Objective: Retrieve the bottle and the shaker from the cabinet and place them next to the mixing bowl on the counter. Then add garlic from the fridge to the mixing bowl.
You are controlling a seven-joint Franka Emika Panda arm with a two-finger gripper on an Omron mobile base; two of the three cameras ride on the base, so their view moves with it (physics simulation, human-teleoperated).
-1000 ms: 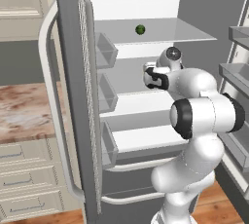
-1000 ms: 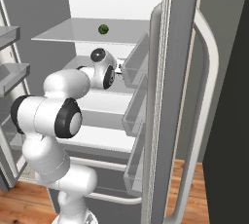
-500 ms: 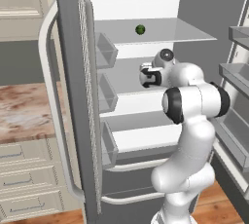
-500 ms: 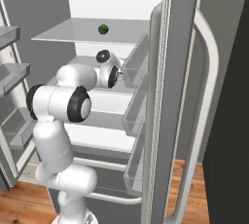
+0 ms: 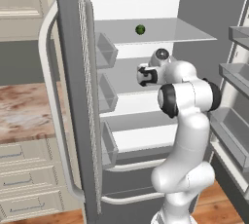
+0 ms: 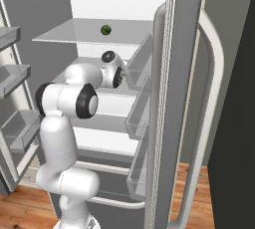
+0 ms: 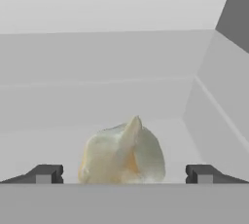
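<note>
Hand view: jaws spread wide, flanking the garlic (image 7: 121,152) on the fridge shelf (image 7: 44,142), not touching.

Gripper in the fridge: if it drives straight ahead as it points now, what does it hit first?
Most likely the garlic. In the hand view it sits dead ahead between the open fingers of the gripper, with the fridge's back wall behind; depth is hard to judge.

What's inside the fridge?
A small dark green ball sits on the top glass shelf. One shelf down, a pale garlic bulb lies between the open gripper's fingertips. The white arm hides part of the lower shelves.
</note>
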